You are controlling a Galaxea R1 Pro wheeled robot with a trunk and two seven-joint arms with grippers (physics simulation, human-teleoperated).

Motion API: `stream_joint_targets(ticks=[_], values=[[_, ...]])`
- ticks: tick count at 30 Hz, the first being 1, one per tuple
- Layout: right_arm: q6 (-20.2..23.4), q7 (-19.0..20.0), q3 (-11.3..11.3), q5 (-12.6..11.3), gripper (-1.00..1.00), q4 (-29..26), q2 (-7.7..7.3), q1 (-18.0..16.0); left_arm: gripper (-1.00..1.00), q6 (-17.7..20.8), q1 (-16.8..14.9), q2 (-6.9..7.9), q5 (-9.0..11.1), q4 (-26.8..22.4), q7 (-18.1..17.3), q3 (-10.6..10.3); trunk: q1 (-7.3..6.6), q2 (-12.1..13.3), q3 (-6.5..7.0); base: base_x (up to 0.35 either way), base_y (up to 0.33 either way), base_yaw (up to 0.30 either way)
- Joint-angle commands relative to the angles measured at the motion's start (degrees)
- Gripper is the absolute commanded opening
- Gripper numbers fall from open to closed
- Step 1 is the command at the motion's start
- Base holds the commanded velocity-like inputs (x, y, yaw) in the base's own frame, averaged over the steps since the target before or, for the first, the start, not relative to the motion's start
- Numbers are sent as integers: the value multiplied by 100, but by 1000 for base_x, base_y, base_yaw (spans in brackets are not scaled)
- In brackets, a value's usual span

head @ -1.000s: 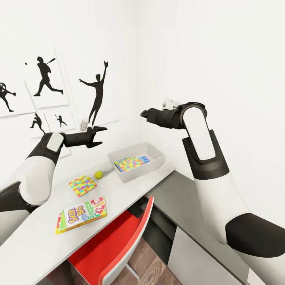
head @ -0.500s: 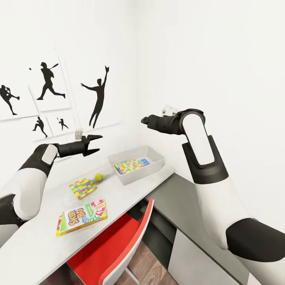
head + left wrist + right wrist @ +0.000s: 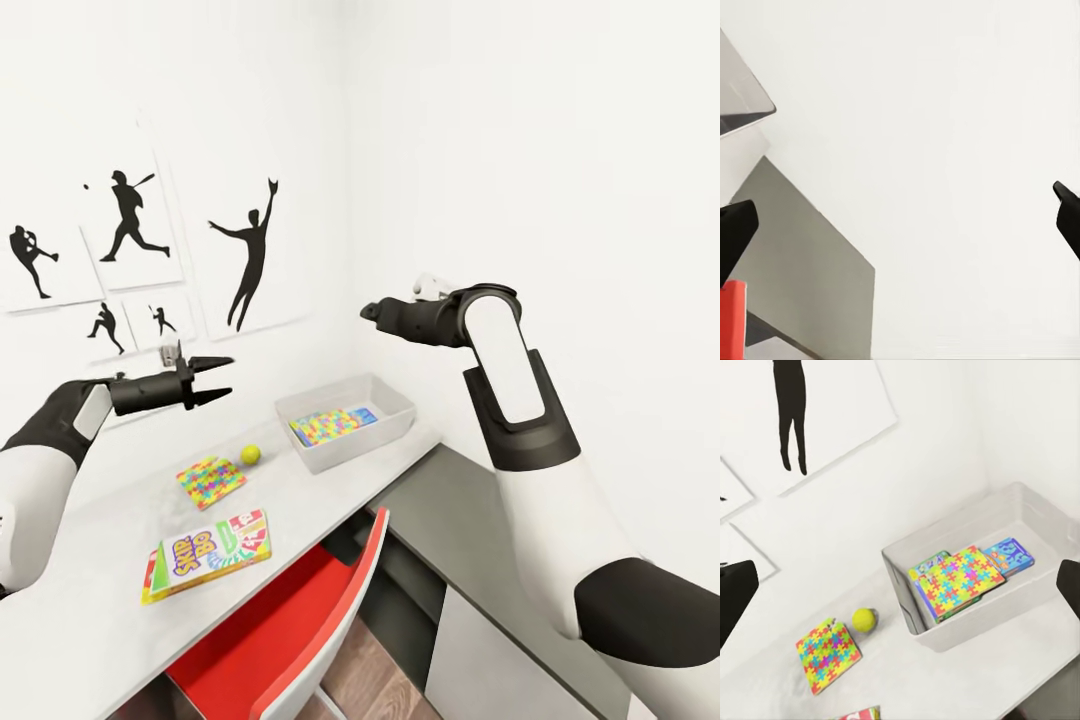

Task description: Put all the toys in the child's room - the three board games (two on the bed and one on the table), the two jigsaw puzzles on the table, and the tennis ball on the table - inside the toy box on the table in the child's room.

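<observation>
The toy box (image 3: 400, 420) stands at the table's (image 3: 90, 570) far end by the corner. In it lie the larger jigsaw puzzle (image 3: 328, 424) and a blue board game (image 3: 363, 411). On the table are the smaller jigsaw puzzle (image 3: 211, 480), the tennis ball (image 3: 250, 454) and the SKIP-BO board game (image 3: 205, 555). My left gripper (image 3: 228, 378) hangs open and empty above the small puzzle. My right gripper (image 3: 368, 313) hovers high over the toy box, open and empty. The right wrist view looks down on the toy box (image 3: 945, 536), the puzzle (image 3: 956, 583), the blue game (image 3: 1009, 555) and the ball (image 3: 864, 619).
A red chair (image 3: 290, 640) is tucked under the table's near side. A lower dark grey cabinet top (image 3: 480, 540) adjoins the table on the right. White walls with black sports silhouettes (image 3: 250, 250) close off the back and the right.
My left arm has drawn back to the left and lower, away from the toy box, with the gripper still open. The right arm has hardly moved. The view has shifted slightly.
</observation>
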Motion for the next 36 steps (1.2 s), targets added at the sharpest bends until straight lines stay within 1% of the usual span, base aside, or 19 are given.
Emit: stream_joint_targets(ticks=[1,6,13,19,24,30,36], values=[[18,-59,1,-50,100,-7,0,-7,100,23,8,10,-16,2,-64,7,4,-13,-4,0,0,0],[39,-55,13,-58,100,-26,-24,29,100,23,190,69,-24,-6,-253,-19,4,-13,43,0,0,1],[24,-76,26,-52,100,0,-22,48,100,23,299,92,-26,-27,-289,-84,4,-13,81,-71,0,16],[5,-92,27,-44,100,3,-21,50,100,23,316,94,-21,-41,-298,-93,4,-13,89,-237,0,2],[-12,-94,28,-49,100,23,6,50,100,23,318,94,-19,-43,-300,-102,4,-13,122,-60,0,24],[-44,-89,31,-44,100,30,-5,64,100,23,319,94,-22,-43,-296,-104,4,-13,136,-21,4,17],[-63,-90,36,-43,100,67,47,75,100,23,319,87,-26,-43,-295,-104,4,-13,137,-162,118,176]])
